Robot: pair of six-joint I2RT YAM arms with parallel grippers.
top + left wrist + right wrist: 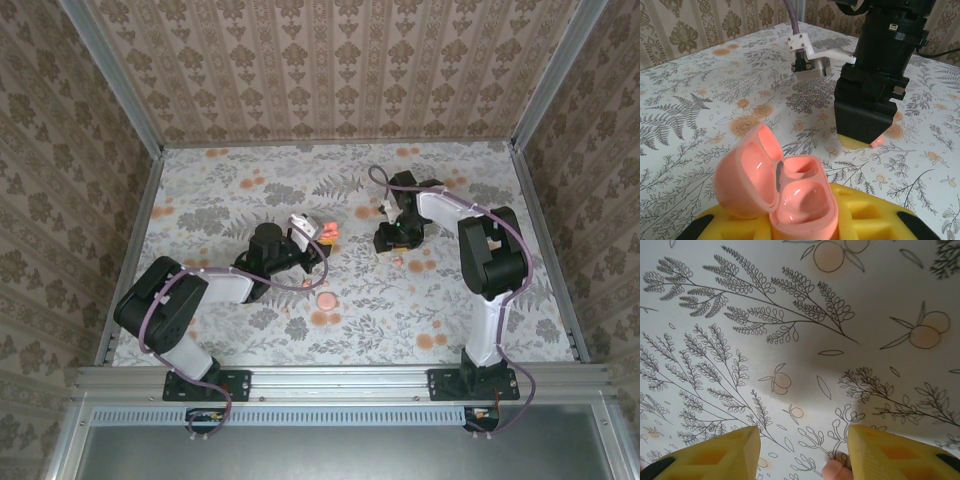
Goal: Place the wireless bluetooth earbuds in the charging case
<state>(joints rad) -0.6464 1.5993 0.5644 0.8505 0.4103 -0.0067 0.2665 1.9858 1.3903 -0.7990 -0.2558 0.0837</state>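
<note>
Flowers and leaves cover the surface (800, 315) under me. My left pincer (800, 227) is pressed tight on the case (790, 185), up off the surface, with its lid open and both cups looking empty. My right pincer (802, 450) is spread and points down. One earbud (836, 471) lies between its fingers, close to one of them. I think I should shift so the earbud sits in the middle, go low, then close slowly, because it is tiny and could pop away.

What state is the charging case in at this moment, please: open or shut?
Open: on the charging case, the lid stands swung back, exposing its glossy inner wells.
</note>
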